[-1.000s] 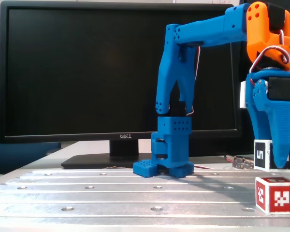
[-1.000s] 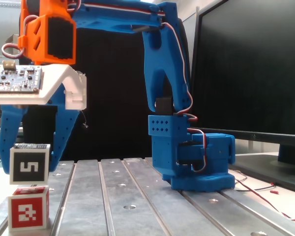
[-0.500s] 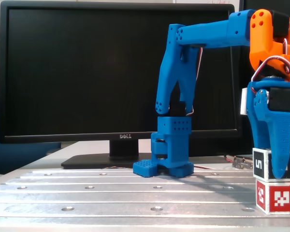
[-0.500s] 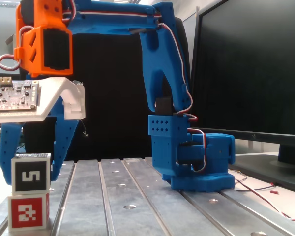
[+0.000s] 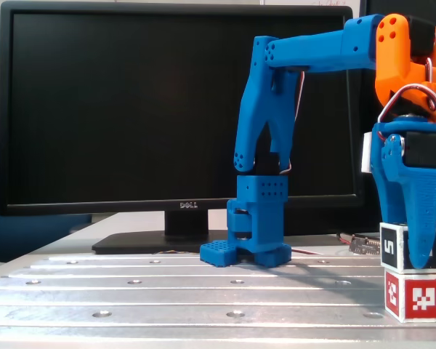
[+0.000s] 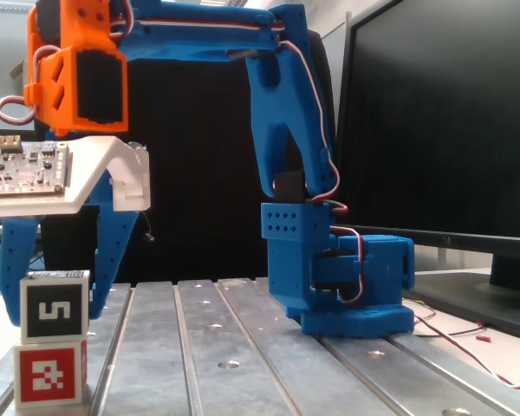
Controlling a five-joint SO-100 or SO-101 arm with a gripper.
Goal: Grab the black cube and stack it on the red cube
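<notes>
The black cube (image 5: pixel 391 248) (image 6: pixel 55 305), with a white "5" on its face, rests squarely on top of the red cube (image 5: pixel 414 296) (image 6: pixel 50 373). The stack is at the table's front right in one fixed view and front left in the other. My blue gripper (image 5: pixel 421 262) (image 6: pixel 54 299) points straight down over the stack. Its two fingers (image 6: pixel 104 269) flank the black cube's sides and are shut on it. In a fixed view one finger (image 5: pixel 420 218) covers part of the black cube's face.
The arm's blue base (image 5: pixel 254 233) (image 6: pixel 338 286) stands mid-table on the grooved metal plate (image 5: pixel 167 291). A black monitor (image 5: pixel 131 109) (image 6: pixel 451 121) stands behind. A bare circuit board (image 6: pixel 26 169) sits on the white wrist mount. Loose wires (image 6: pixel 468 338) lie by the base.
Since a second ago the gripper has come down and set the black cube onto the red cube. Nothing has moved in the last half second.
</notes>
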